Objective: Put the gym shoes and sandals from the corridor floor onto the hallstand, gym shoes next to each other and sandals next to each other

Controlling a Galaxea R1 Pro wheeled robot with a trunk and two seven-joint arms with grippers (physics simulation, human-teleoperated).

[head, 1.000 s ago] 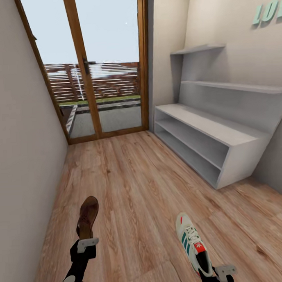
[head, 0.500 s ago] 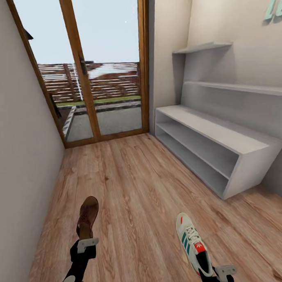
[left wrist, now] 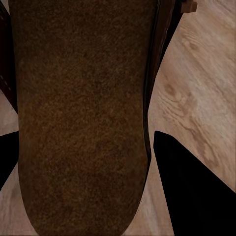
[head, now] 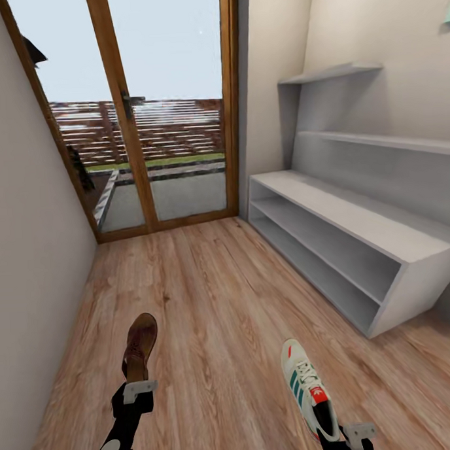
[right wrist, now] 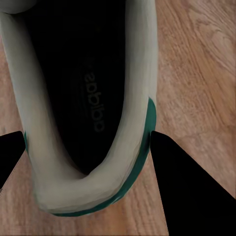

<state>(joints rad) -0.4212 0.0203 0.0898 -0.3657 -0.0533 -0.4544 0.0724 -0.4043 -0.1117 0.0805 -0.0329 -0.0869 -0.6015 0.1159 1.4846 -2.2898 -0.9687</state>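
My left gripper [head: 136,388] is shut on the heel of a dark brown sandal [head: 140,345], held above the corridor floor [head: 221,297] with its toe pointing forward. The left wrist view looks down on the sandal's brown footbed [left wrist: 81,113] between the black fingers [left wrist: 196,191]. My right gripper [head: 343,436] is shut on the heel of a white gym shoe [head: 306,386] with green stripes. In the right wrist view, the gym shoe's pale collar [right wrist: 135,123] sits between the black fingers [right wrist: 196,187]. The pale grey hallstand [head: 342,216] stands ahead on the right, its tiers bare.
A glass door with a wooden frame [head: 126,124] closes the corridor's far end. A plain wall [head: 29,227] runs close along the left. Two floating shelves [head: 329,72] hang above the hallstand.
The whole view has shifted: the camera has moved, and the hallstand now sits slightly further right and lower. Both shoes stay held in the grippers as before.
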